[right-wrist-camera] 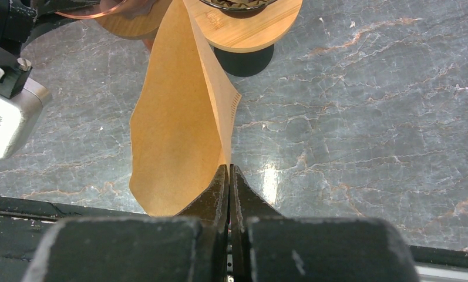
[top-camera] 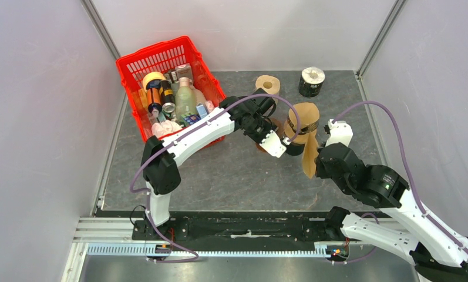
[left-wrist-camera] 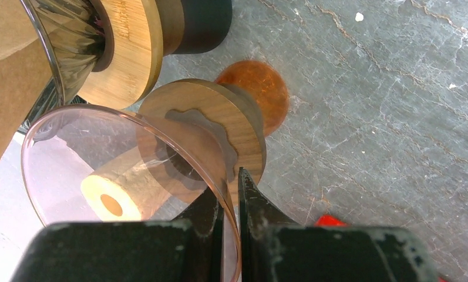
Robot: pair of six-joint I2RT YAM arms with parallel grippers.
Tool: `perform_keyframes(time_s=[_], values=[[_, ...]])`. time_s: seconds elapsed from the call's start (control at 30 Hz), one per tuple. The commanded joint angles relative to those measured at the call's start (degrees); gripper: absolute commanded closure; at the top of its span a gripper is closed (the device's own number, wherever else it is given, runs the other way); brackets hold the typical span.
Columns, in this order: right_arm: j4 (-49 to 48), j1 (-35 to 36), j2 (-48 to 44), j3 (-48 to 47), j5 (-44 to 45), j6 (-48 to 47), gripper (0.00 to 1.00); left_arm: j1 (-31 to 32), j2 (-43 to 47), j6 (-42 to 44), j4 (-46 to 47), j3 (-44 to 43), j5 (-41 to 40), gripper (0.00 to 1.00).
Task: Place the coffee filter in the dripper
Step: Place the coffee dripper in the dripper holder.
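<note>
**Filter → dripper: both in hand, not mated yet**

My R gripper (right-wrist-camera: pixel 228 176) is clamped flat on the near edge of the brown paper filter (right-wrist-camera: pixel 181 117). The filter hangs folded, pointing far, just right of the dripper. My L gripper (left-wrist-camera: pixel 231 191) is narrow, pinching the clear dripper (left-wrist-camera: pixel 90 147) by its rim, w/ the cone tilted.

Risks:
- Filter is flat, not opened, so the edge may catch the rim & crumple.
- Thin rim pinch could slip or rotate if I push.
- 2nd dripper (left-wrist-camera: pixel 125 53) sits v. close, so I may bump it.
</note>
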State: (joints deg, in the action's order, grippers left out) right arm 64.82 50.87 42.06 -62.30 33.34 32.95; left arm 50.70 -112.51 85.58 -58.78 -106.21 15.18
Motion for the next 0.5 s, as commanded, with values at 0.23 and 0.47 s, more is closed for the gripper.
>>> perform_keyframes(time_s=[0.23, 0.47], values=[[0.2, -0.1, 1.6, -3.1, 2.3, -1.0, 1.0, -0.3, -10.2, 0.7, -30.4, 9.9, 1.8, 0.98], [0.1, -0.1, 0.5, -3.4, 3.3, -0.6, 1.0, -0.3, -10.0, -3.1, -27.5, 6.8, 1.5, 0.98]])
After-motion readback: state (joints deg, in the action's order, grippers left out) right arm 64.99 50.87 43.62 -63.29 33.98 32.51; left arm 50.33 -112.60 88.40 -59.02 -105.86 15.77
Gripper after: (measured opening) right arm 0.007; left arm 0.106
